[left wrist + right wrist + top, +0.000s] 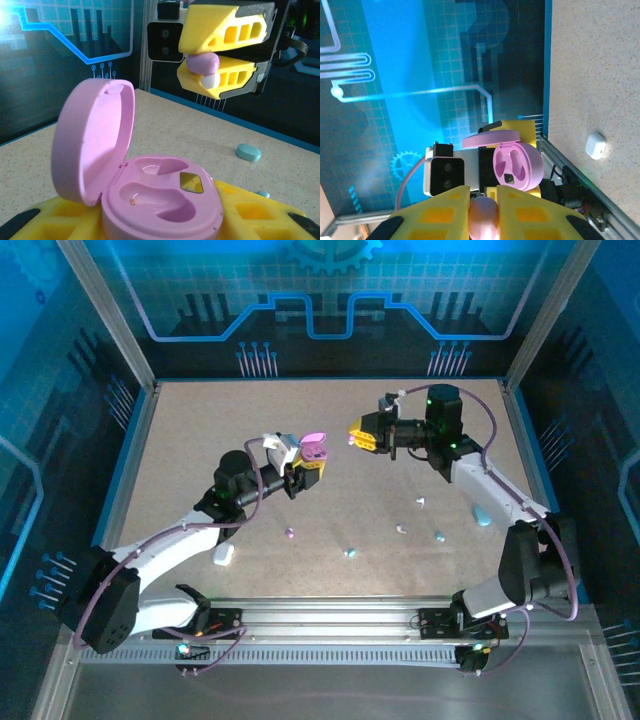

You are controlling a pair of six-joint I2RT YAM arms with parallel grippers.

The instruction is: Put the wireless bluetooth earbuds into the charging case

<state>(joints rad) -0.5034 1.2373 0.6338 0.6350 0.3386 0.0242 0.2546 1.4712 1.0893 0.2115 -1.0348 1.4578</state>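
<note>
glossy pink plastic case (150, 200)

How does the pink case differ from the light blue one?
The pink case is open, lid raised; the light blue case is shut. The pink case is gripped in the left pincer; the light blue case lies loose on the table. Both are smooth, rounded pebble shapes.

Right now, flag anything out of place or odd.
Nothing looks damaged. Loose earbuds lie scattered on the table, outside any case; the open pink case has both sockets empty.
</note>
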